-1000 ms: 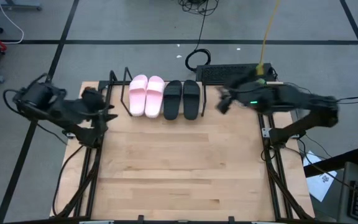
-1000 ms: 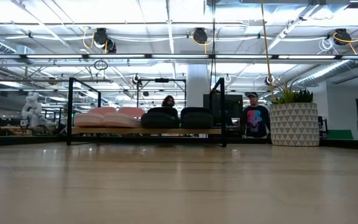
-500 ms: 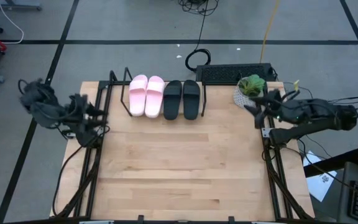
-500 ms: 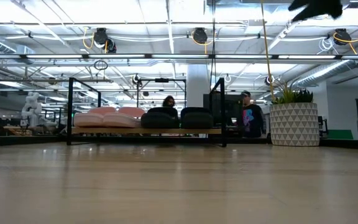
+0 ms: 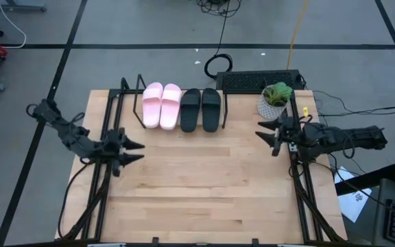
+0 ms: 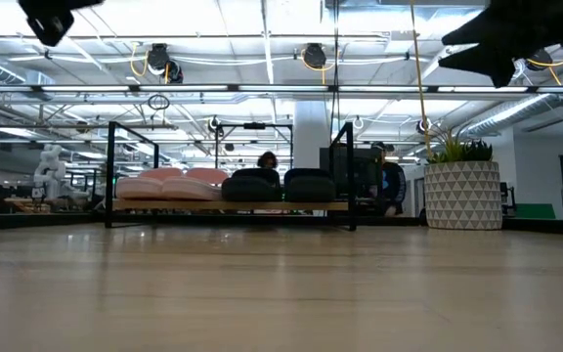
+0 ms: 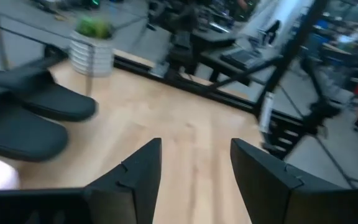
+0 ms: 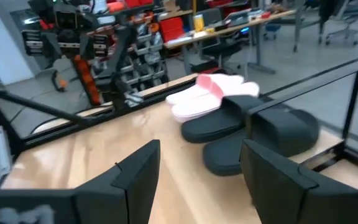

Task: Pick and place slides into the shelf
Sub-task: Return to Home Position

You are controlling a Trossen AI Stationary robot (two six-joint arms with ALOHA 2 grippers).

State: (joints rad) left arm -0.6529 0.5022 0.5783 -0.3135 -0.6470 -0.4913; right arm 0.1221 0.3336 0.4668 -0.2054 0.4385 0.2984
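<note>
High: straight down over table (image 5: 197, 185). Low: level across it. Wrists: close, forward. All share slides (image 5: 190, 110).

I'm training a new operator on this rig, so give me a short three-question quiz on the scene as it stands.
1. True or false: all four slides sit on the shelf.
2. Which slides lie nearest the potted plant? A pink, B black, C white.
3. Fill in: the left pincer and right pincer are both ____, holding nothing.
Key: 1 true; 2 B; 3 open.
</note>
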